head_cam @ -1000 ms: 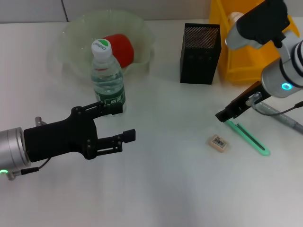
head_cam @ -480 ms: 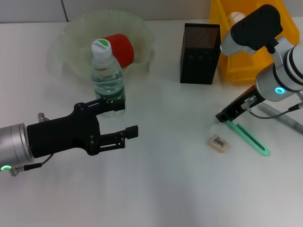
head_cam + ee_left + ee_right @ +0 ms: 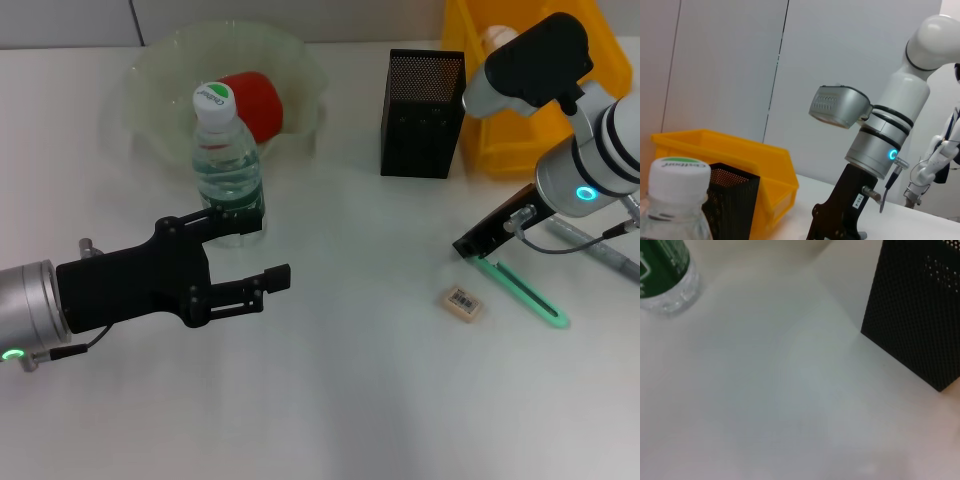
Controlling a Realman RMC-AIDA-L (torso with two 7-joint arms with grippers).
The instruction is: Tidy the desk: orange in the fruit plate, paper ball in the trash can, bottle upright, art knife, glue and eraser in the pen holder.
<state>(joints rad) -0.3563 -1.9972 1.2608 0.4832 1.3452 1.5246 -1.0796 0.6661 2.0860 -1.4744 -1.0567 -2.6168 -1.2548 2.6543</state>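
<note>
Bottle (image 3: 228, 165) stands upright on the white desk (image 3: 340, 390), a clear plastic water bottle with a white cap and a green label, just in front of the translucent fruit plate (image 3: 160, 70). A red-orange round fruit (image 3: 255, 103) lies inside that plate, partly hidden behind the bottle's cap. The left gripper (image 3: 262, 253) hovers just in front of the bottle with its black fingers spread wide and nothing between them.

The black mesh pen holder (image 3: 422, 98) stands upright near the desk's middle, beside a yellow bin (image 3: 520, 135). The right gripper (image 3: 468, 243) reaches down near the desk, its tip at the end of a green art knife (image 3: 520, 289) that lies flat; whether its fingers are open or closed I cannot tell. A small tan eraser (image 3: 462, 302) with a printed label lies near the knife, apart from it.
</note>
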